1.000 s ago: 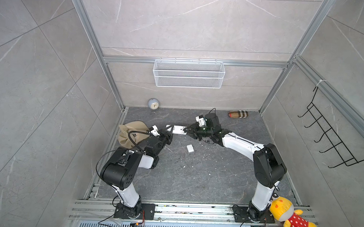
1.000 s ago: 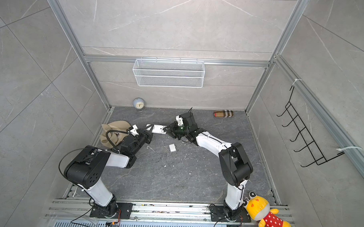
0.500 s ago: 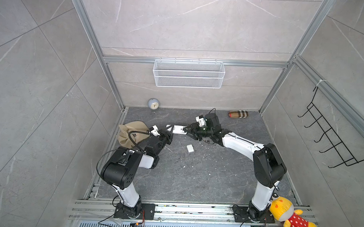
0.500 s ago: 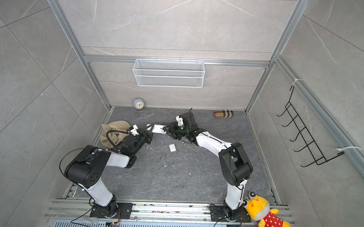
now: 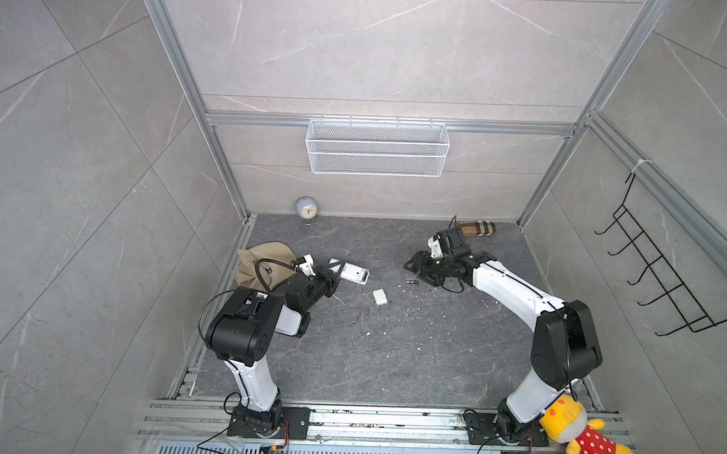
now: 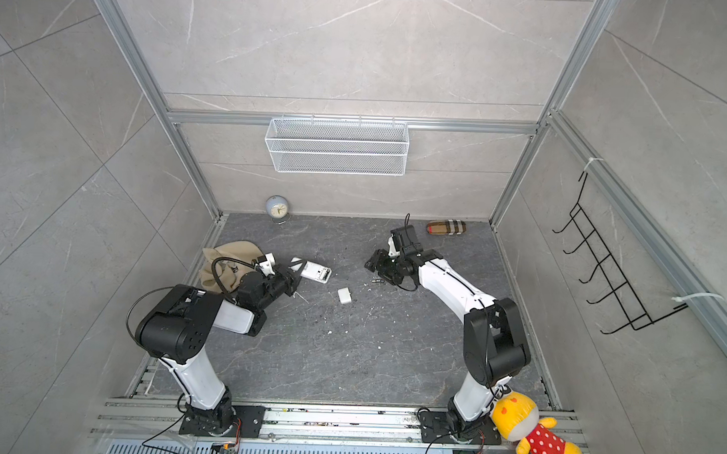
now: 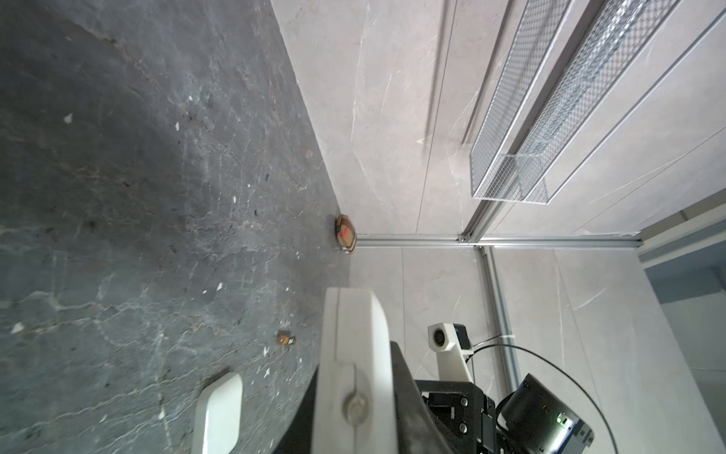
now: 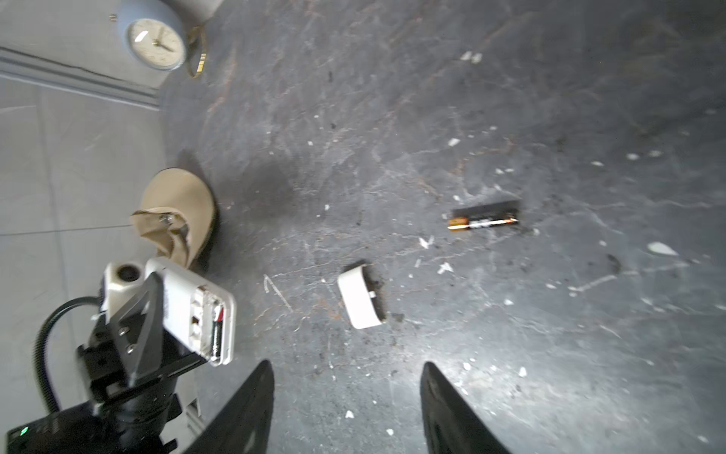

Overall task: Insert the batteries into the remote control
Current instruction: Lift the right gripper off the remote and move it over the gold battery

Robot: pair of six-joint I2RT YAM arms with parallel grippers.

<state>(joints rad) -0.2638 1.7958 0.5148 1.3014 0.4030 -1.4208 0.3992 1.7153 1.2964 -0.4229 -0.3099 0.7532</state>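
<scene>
My left gripper point(image 5: 331, 277) is shut on the white remote control point(image 5: 350, 272), holding it off the floor with its back up. The right wrist view shows the remote control point(image 8: 196, 310) with its compartment open and one dark battery point(image 8: 217, 330) lying inside. A second battery point(image 8: 485, 220), black with an orange end, lies loose on the floor point(image 5: 412, 282). My right gripper point(image 8: 345, 365) is open and empty, hovering just behind that battery point(image 6: 378, 281), apart from the remote. The white cover point(image 5: 379, 297) lies on the floor between the two arms.
A tan bag point(image 5: 265, 262) sits behind my left arm, and a small clock point(image 5: 306, 209) stands at the back wall. A plaid slipper point(image 5: 476, 229) lies behind my right wrist. A wire basket point(image 5: 377, 147) hangs on the wall. White specks litter the dark floor.
My right gripper has opened and drawn back to the right, away from the remote. The left gripper and the remote have come down a little and turned.
</scene>
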